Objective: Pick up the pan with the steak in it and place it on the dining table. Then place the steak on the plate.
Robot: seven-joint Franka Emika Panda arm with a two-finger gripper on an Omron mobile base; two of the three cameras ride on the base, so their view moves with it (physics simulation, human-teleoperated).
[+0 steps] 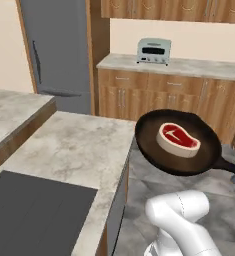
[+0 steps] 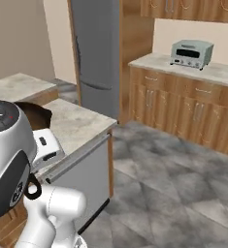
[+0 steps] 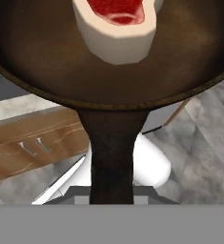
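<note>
While the pan is up in the air, the room stands around it as follows. A tall grey refrigerator fills the far left corner. To its right runs a wall counter with a pale stone top over wooden cabinets, and more wood cabinets hang above it. Nearer the robot is a stone-topped counter with a marbled grey-beige surface, and a flat dark panel is set into its near end. A second stone top lies to its left, a step higher. Grey marbled floor tiles cover the ground between the counters.

The pan, round and dark brown-black, hangs clear of every surface. In the left base view it sits just off the right edge of the stone-topped counter, over the floor, roughly level, with its long black handle running off to the right. A silver toaster oven stands on the wall counter, well behind the pan.

The steak, red with a cream fat rim and a thin white bone mark, lies flat in the pan, near its middle.

In the hand view the pan's handle runs straight down into the gripper, whose fingers are clenched on the handle's end.
</note>
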